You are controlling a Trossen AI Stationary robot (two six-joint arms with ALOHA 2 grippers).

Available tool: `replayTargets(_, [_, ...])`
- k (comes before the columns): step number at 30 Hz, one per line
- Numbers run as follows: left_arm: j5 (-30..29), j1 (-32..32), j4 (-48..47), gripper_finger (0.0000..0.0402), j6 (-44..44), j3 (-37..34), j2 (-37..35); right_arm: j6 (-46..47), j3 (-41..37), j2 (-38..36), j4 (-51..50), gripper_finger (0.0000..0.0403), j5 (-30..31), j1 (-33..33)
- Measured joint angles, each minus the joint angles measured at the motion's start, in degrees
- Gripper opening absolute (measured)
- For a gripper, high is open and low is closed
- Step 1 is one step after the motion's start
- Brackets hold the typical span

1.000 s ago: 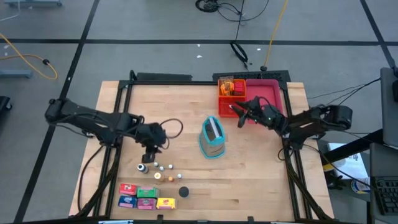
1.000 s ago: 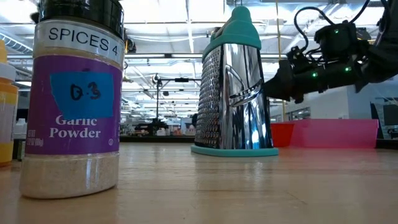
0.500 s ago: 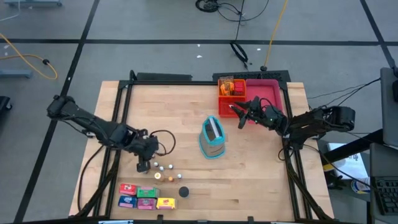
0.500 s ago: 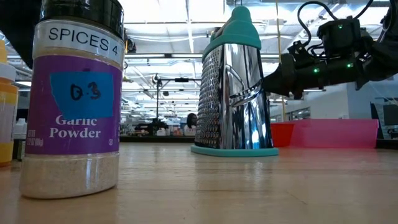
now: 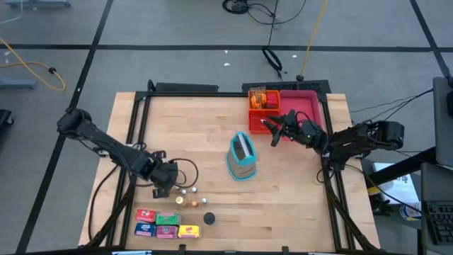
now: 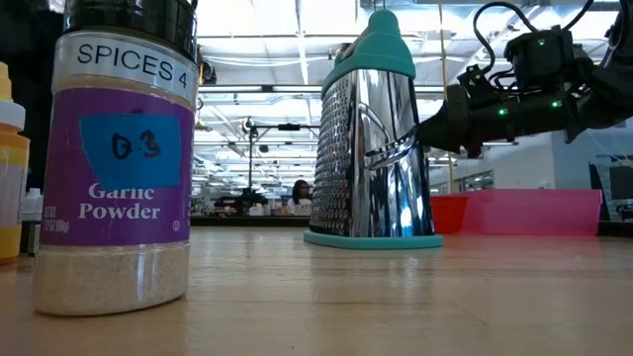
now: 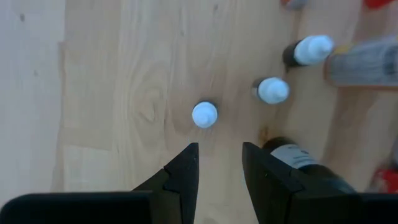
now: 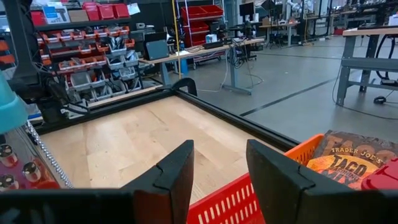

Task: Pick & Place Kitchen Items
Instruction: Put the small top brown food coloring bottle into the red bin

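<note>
Wooden table [image 5: 297,205]: left gripper [image 5: 162,190] moved nearer spice bottles [image 5: 185,191], seemingly empty.

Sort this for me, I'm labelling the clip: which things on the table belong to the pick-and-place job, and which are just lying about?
Job items:
- tiny spice bottles
- garlic powder jar
- small coloured boxes
- black round piece
- left claw, open above the bottles

Lying about:
- grater
- orange tray
- pink tray
- taco seasoning packet
</note>
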Motion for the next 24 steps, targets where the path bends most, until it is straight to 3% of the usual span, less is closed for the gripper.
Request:
replayTargets(10, [-1.32,0.07,9.23,0.0124,1.31,-6.06,-0.05,0.12,0.00,0.00,0.12,0.0141,0.02,0.00])
replayTargets(24, [-3.82,2.28,14.63,0.0124,3.63,-7.23,0.12,-0.05,0.00,0.00,0.02,0.0141,0.02,0.00])
